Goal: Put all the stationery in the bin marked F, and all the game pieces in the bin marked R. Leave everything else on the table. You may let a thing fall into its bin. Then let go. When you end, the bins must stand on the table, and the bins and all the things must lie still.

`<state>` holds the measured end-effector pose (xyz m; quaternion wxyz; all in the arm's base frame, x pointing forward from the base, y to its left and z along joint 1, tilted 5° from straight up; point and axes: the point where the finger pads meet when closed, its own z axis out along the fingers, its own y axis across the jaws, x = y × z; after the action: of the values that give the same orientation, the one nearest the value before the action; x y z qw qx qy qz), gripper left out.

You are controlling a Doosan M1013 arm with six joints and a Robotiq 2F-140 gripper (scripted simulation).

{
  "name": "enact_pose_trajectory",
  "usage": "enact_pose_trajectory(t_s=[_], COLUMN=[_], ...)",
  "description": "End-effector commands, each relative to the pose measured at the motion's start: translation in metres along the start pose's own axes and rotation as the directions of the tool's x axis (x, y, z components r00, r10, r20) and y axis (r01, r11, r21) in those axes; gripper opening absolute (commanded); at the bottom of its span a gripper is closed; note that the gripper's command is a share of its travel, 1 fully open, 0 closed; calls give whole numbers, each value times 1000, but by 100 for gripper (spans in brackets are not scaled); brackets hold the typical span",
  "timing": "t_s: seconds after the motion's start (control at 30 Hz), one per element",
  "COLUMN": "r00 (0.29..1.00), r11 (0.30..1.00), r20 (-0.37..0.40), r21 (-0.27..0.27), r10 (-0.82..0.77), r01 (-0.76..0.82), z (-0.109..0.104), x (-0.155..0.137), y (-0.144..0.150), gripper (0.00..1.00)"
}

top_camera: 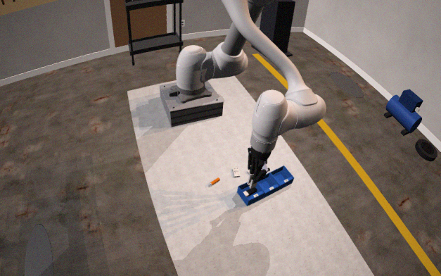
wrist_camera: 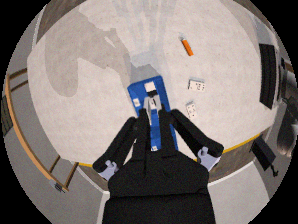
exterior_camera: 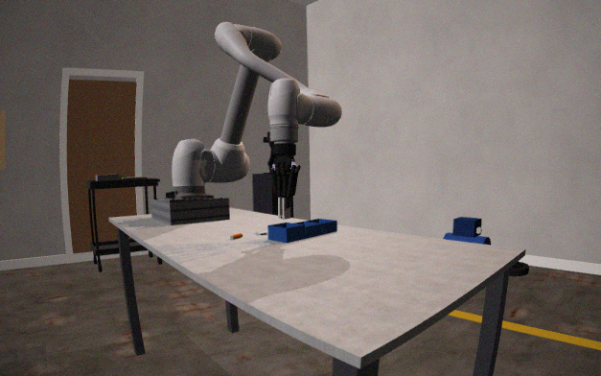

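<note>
My gripper [top_camera: 252, 183] [exterior_camera: 282, 214] [wrist_camera: 153, 101] hangs above the near end of the blue bin row [top_camera: 243, 199] [exterior_camera: 278, 234] [wrist_camera: 159, 83]. It looks shut on a small pale piece, mostly hidden between the fingertips; its kind is unclear. A white and black block [top_camera: 246, 193] [wrist_camera: 150, 86] lies in the near-end bin, below the fingertips. An orange stick [top_camera: 215, 181] [exterior_camera: 237, 236] [wrist_camera: 187, 47] lies on the table. A white dotted tile [top_camera: 235, 172] [wrist_camera: 196, 85] and another tile [wrist_camera: 191, 110] lie beside the bins. The bin letters are too small to read.
The bin row has three joined compartments on the pale table [top_camera: 193, 155] [exterior_camera: 398, 278]. The arm's base block [top_camera: 196, 114] [exterior_camera: 199, 211] stands at the table's far end.
</note>
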<state>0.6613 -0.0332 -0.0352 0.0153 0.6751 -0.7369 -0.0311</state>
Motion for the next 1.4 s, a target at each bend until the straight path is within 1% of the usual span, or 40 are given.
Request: enact_pose_trajectory(t_s=[0.0,0.5,1.2,1.37], r00=[996,996,996,996], r11=[996,996,996,996], r20=[21,21,21,21], r21=[-1,-1,-1,-1], r10=[-85,-85,-85,-85], r01=[85,85,85,85], z=[0,0,38,38], x=[0,0,0,0], y=[0,0,0,0], gripper=[6,6,6,6])
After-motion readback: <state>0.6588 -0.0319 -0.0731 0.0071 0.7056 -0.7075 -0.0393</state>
